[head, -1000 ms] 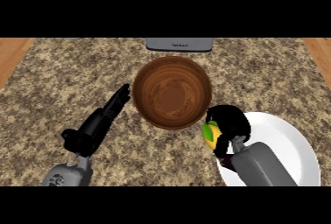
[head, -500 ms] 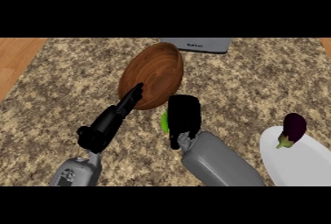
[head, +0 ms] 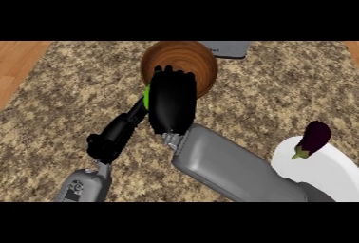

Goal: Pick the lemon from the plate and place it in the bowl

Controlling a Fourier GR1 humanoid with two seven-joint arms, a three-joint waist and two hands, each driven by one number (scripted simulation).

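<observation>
A brown wooden bowl (head: pixel 188 59) stands at the back of the counter. My right hand (head: pixel 172 102) hovers over the bowl's near rim, shut on the lemon (head: pixel 147 95); only a thin yellow-green sliver of the fruit shows at the hand's left edge. My left hand (head: pixel 116 135) lies just left of it with straight fingers pointing up toward the bowl, holding nothing. The white plate (head: pixel 322 168) sits at the lower right and carries a purple eggplant (head: pixel 313 137).
A grey appliance edge (head: pixel 231 49) shows behind the bowl. Wooden floor (head: pixel 17 64) borders the speckled stone counter (head: pixel 63 104) at the far left.
My right hand has carried the lemon from the plate leftward and up to the bowl's near rim. The view has shifted, so the plate now sits at the lower right.
</observation>
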